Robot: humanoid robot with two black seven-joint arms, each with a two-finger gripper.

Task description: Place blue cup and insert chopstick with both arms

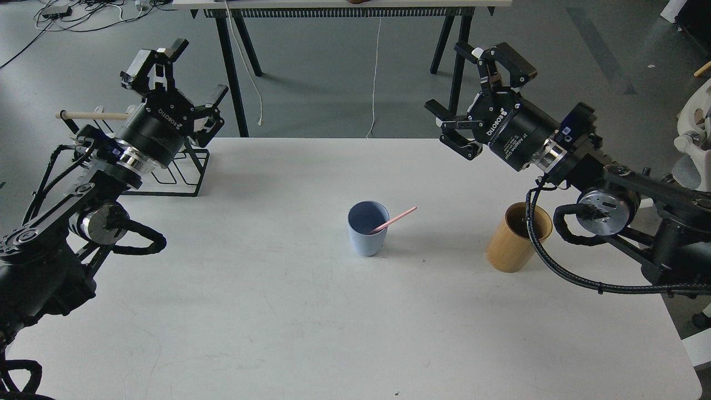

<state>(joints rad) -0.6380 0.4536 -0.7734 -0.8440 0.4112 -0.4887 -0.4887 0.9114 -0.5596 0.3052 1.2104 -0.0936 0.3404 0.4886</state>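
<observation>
The pale blue cup (367,228) stands upright near the middle of the white table (278,311). A thin pink chopstick (393,220) leans inside it, its upper end sticking out over the rim to the right. My left gripper (183,72) is raised at the far left, above the wire rack, fingers spread and empty. My right gripper (466,94) is raised at the far right, fingers spread and empty. Both are well away from the cup.
A tan wooden cylinder (515,239) stands right of the cup, under my right arm and its cable. A black wire rack (180,166) with a pale wooden rod (91,115) sits at the table's back left. A trestle table (344,11) stands beyond.
</observation>
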